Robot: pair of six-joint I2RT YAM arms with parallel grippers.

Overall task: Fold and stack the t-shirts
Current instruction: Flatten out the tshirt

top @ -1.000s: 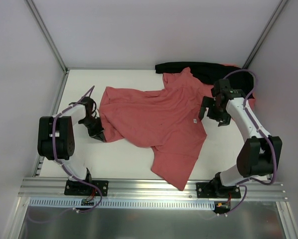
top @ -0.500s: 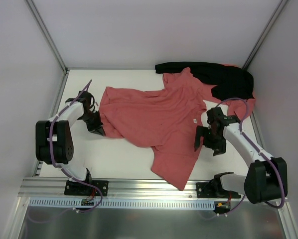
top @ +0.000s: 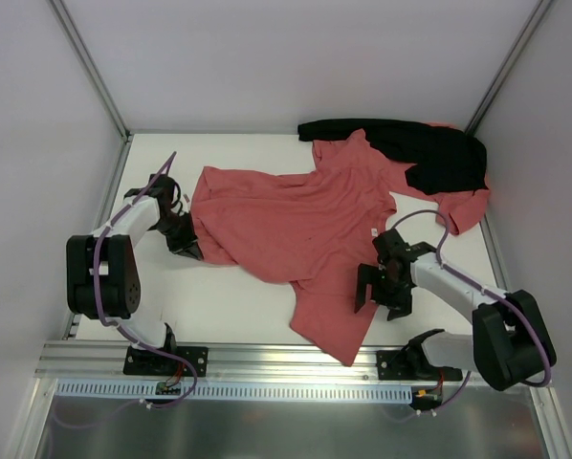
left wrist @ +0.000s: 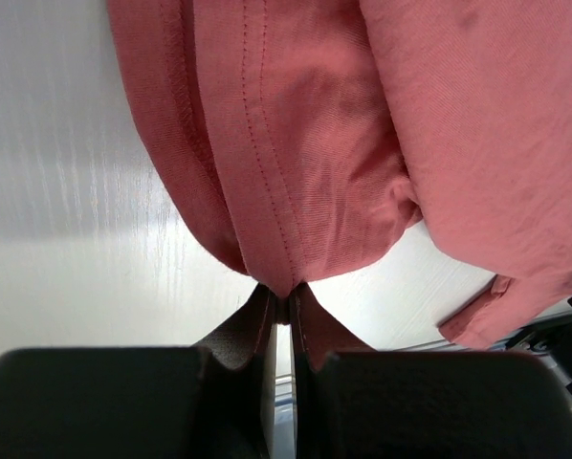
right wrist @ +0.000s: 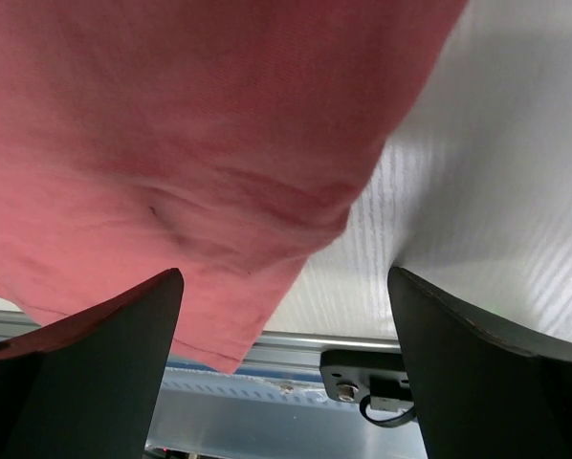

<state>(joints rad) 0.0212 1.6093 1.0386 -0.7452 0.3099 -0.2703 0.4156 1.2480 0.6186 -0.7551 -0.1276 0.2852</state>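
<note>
I'm flattening the salmon t-shirt, I judge. It is lying rumpled across the middle of the table, its tail trailing toward the near edge. My left gripper is pinching the stitched hem at its left edge. My right gripper is hanging wide open, empty, over the right edge, and probably needs to close there next. The cloth is looking thin, soft and creased.
</note>
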